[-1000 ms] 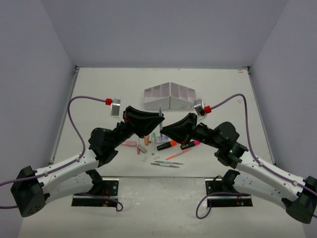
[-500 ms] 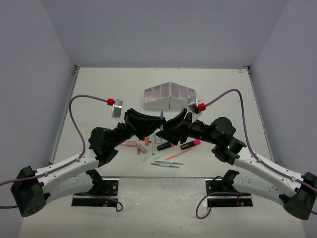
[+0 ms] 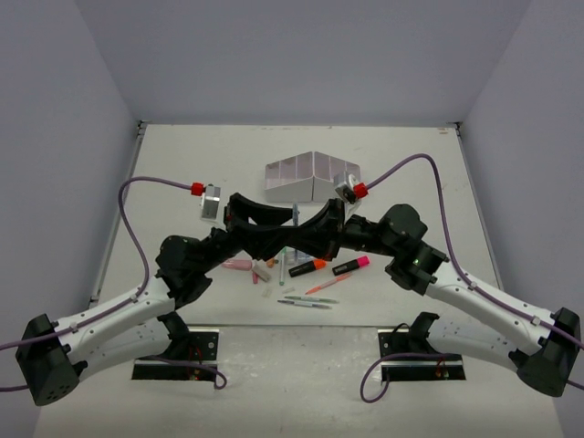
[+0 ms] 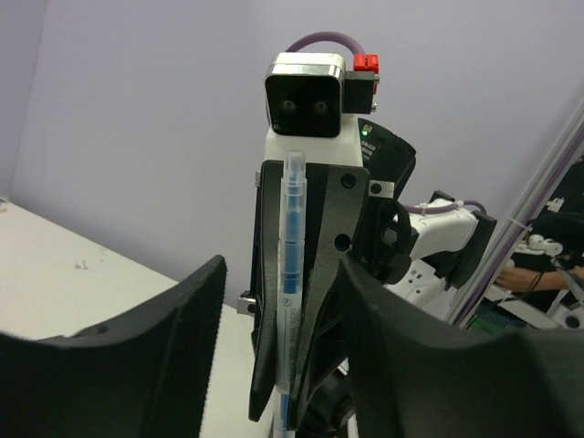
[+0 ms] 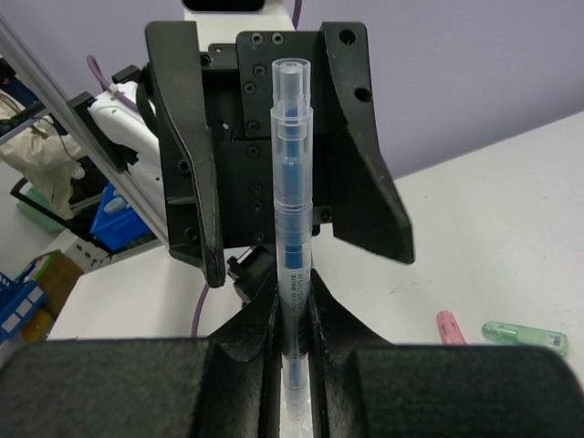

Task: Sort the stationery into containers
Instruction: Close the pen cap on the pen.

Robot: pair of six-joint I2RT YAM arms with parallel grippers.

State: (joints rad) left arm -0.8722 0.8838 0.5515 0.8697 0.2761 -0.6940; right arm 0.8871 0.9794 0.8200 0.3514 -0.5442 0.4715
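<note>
White organiser box (image 3: 315,175) seen at upper centre of top view, on table (image 3: 182,164). Square compartments look pale; contents cannot be told. Clear blue pen (image 5: 292,201) held upright at centre of both wrist views, clamped between closed fingers of right gripper (image 5: 292,310). Left gripper (image 4: 281,265) spread wide either side of pen, not touching it. Below arms in top view, loose pieces seen on table: orange-ended highlighter (image 3: 307,267), pink-ended highlighter (image 3: 351,265), pink piece (image 3: 239,265), thin pens (image 3: 306,301).

Left gripper (image 3: 286,225) and right gripper (image 3: 307,228) nose to nose mid-table, blue pen (image 3: 297,212) upright between, organiser box (image 3: 313,176) just behind, stationery (image 3: 308,268) scattered below, table (image 3: 182,164) bare at both flanks.
</note>
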